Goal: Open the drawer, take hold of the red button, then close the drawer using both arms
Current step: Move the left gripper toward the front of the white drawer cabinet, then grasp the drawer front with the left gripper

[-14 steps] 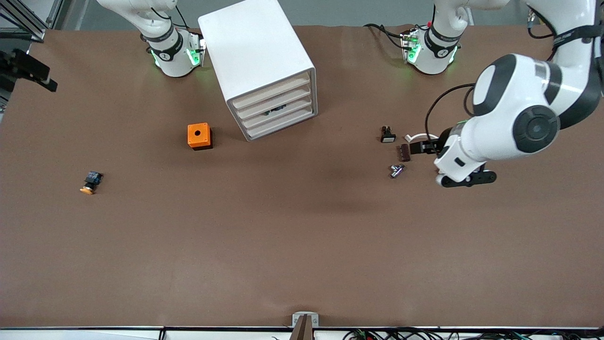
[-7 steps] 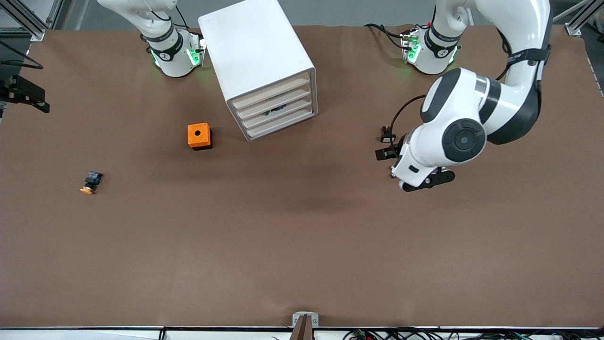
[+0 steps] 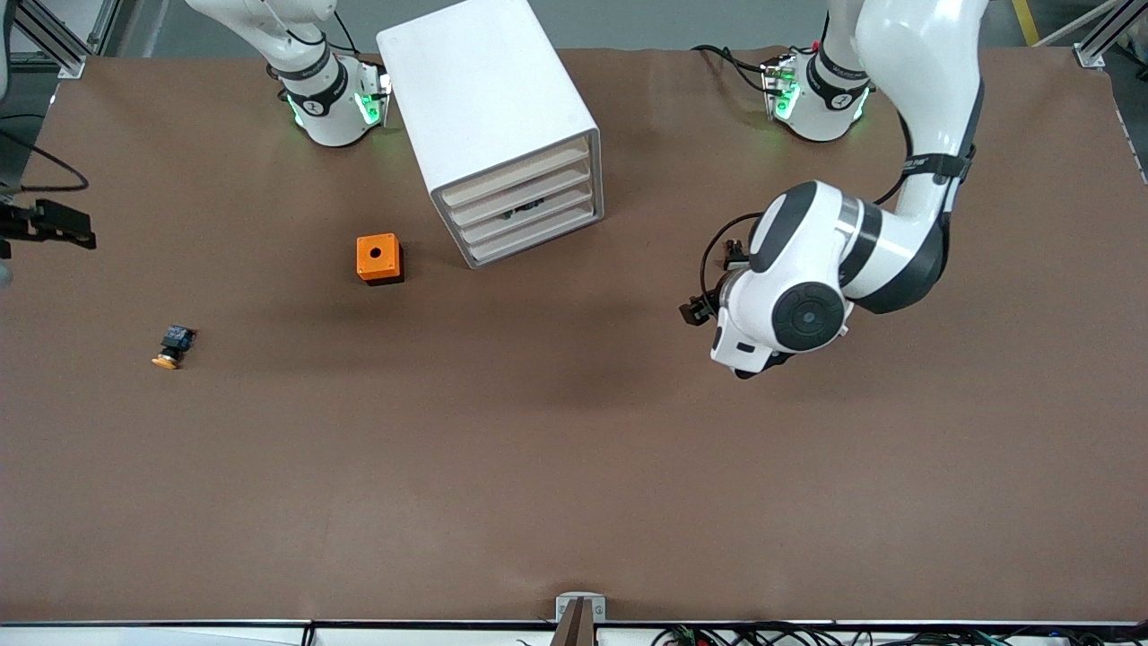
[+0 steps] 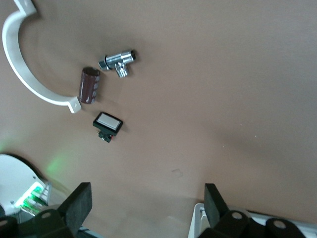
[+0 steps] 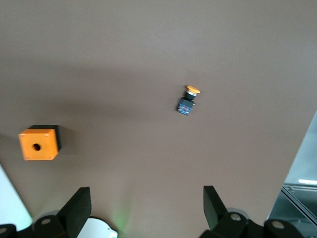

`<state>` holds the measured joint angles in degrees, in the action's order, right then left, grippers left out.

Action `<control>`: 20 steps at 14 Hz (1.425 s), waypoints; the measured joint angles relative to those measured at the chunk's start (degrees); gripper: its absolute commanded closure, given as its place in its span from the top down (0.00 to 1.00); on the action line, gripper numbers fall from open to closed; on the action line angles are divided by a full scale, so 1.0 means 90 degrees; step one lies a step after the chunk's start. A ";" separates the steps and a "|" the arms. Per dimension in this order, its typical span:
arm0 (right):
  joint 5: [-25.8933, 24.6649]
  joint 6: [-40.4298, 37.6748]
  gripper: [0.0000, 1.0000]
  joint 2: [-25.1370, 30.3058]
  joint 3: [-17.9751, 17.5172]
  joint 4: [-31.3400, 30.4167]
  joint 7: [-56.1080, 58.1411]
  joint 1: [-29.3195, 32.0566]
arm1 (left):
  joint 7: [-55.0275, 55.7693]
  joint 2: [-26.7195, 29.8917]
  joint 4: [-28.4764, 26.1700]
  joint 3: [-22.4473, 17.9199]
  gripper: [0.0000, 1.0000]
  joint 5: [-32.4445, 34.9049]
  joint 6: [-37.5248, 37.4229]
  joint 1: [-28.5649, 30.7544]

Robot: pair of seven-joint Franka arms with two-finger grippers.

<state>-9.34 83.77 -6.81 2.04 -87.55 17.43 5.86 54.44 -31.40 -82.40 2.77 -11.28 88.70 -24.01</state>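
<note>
Front view: a white three-drawer cabinet (image 3: pixel 491 126) is seen standing on the brown table (image 3: pixel 574 467) between the two arm bases, its drawers all shut; something small and dark is glimpsed through the gap at the third drawer (image 3: pixel 529 208) counted from the top, though whether it is the red-capped button cannot be told; an orange box with a hole (image 3: pixel 378 258) is set just beside the cabinet toward the right arm's end, and an orange-yellow-capped button (image 3: pixel 173 347) lies well apart from it, nearer to the camera and closer to that same end. The left arm (image 3: pixel 834 260) is bent over the table toward its own end, its gripper (image 3: pixel 698 311) held above the bare cloth near a group of small parts; in the left wrist view the fingers (image 4: pixel 79 203) are shown spread wide with nothing between them, and below them are seen a curved white clip (image 4: pixel 29 74), a chrome valve fitting (image 4: pixel 118 61), a dark brown cylinder (image 4: pixel 89 85) and a black switch with a white face (image 4: pixel 107 126). The right gripper (image 3: pixel 49 224) is found at the table's edge at the right arm's end; in the right wrist view its fingers (image 5: pixel 77 206) likewise stand wide apart and empty, over the cloth.
</note>
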 measured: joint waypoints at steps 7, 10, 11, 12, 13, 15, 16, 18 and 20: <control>0.0284 -0.0010 1.00 -0.0149 -0.0014 0.0063 -0.1294 0.0218 | 0.2016 -0.0256 0.0103 -0.0002 1.00 -0.0436 -0.0768 -0.0060; 0.1078 -0.0204 1.00 -0.0146 -0.0080 0.0076 -0.2944 0.0182 | 0.2700 -0.0389 0.0147 -0.0002 1.00 -0.1068 -0.1077 -0.0062; 0.1230 -0.0232 1.00 -0.0145 -0.0098 0.0076 -0.3453 0.0165 | 0.2967 -0.0461 0.0157 -0.0003 1.00 -0.1285 -0.1086 -0.0063; 0.1339 -0.0271 1.00 -0.0145 -0.0111 0.0076 -0.3874 0.0117 | 0.3273 -0.0556 0.0203 -0.0004 1.00 -0.1529 -0.1086 -0.0063; 0.1436 -0.0298 1.00 -0.0145 -0.0117 0.0076 -0.4269 0.0015 | 0.3647 -0.0670 0.0296 -0.0004 1.00 -0.1811 -0.1086 -0.0064; 0.1497 -0.0293 1.00 -0.0145 -0.0144 0.0076 -0.5298 -0.0378 | 0.4385 -0.0891 0.0515 -0.0001 1.00 -0.2389 -0.1090 -0.0073; 0.1502 -0.0270 1.00 -0.0145 -0.0161 0.0076 -0.5766 -0.0606 | 0.4683 -0.0977 0.0576 0.0000 1.00 -0.2669 -0.1095 -0.0087; 0.1502 -0.0222 1.00 -0.0145 -0.0175 0.0076 -0.6222 -0.0892 | 0.5321 -0.1142 0.0621 0.0000 1.00 -0.3165 -0.1112 -0.0127; 0.1502 -0.0220 1.00 -0.0146 -0.0162 0.0070 -0.6269 -0.0911 | 0.5940 -0.1361 0.0636 0.0000 1.00 -0.3591 -0.1118 -0.0161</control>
<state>4.17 81.79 -8.13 0.58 -86.92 -38.99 -2.34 107.90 -43.65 -76.68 2.77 -43.60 78.63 -25.46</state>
